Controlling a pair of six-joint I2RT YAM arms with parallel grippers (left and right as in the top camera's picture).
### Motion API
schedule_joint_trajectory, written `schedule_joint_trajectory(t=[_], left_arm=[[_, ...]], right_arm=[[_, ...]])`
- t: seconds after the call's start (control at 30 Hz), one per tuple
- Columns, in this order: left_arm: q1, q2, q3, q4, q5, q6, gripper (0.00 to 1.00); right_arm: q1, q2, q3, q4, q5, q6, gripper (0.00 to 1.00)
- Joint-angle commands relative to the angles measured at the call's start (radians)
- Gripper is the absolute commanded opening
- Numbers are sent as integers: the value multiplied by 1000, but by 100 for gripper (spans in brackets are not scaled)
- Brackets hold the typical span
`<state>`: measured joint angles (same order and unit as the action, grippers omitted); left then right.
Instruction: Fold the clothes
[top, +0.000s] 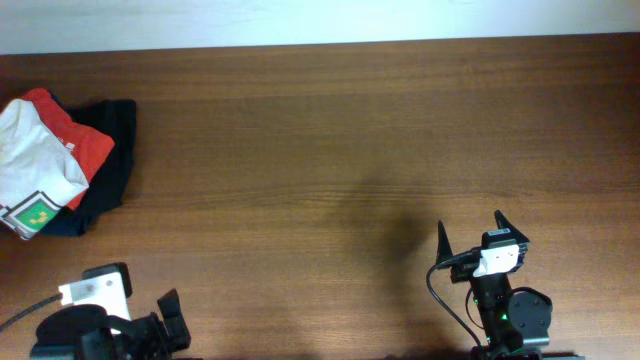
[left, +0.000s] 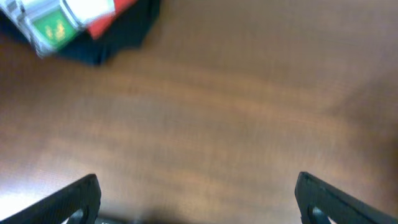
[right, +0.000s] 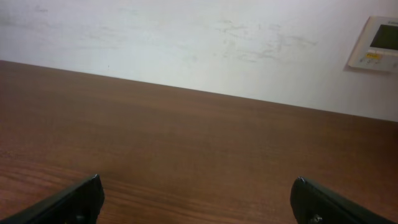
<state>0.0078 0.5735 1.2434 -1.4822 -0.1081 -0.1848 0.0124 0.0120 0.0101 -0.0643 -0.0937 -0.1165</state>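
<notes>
Status: the white T-shirt (top: 30, 160) lies as a compact, rumpled bundle at the far left edge of the table (top: 330, 130). Its green square print (top: 35, 212) faces up at the near corner. It rests on top of a red shirt (top: 85, 150) and a dark garment (top: 115, 150), touching both.

Nothing is spread out on the wood. I cannot tell whether the bundle counts as a proper fold. My judgement is that it reads as either stacked away or not yet begun, and neither arm is working it.

Pose: the left gripper (left: 198, 196) sits high at the near left corner, looking toward the pile and well apart from it. Its jaws are spread wide with nothing between them. The right gripper (right: 198, 199) is parked near right and faces the far wall, its jaws likewise wide and empty.
</notes>
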Motion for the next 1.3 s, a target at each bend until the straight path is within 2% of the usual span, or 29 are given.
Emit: schedule_joint_trajectory(t=[0.0, 0.07, 0.13, 0.2, 0.37, 0.4, 0.47, 0.53, 1.27], left_arm=[[0, -55, -42, 132, 3, 55, 99], [-14, -162, -224, 290, 3, 132, 99], [-27, -247, -373, 406, 3, 138, 99], [-54, -357, -592, 594, 7, 138, 99], [-95, -569, -1046, 1132, 26, 137, 99], [-95, -568, -1131, 1297, 43, 138, 99], [-95, -568, -1239, 1476, 107, 140, 99], [-94, -568, -1235, 1401, 132, 171, 99], [-94, -568, -1235, 1402, 131, 171, 99]], right_arm=[[-7, -8, -5, -7, 10, -6, 99], [-7, -8, -5, -7, 10, -6, 99], [-7, -8, -5, -7, 10, -6, 99], [-7, -8, -5, -7, 10, -6, 99], [-7, -8, -5, -7, 10, -6, 99], [-7, -8, -5, -7, 10, -6, 99], [-7, -8, -5, -7, 10, -6, 99], [-7, -8, -5, -7, 10, -6, 99], [-7, -8, -5, -7, 10, -6, 99]])
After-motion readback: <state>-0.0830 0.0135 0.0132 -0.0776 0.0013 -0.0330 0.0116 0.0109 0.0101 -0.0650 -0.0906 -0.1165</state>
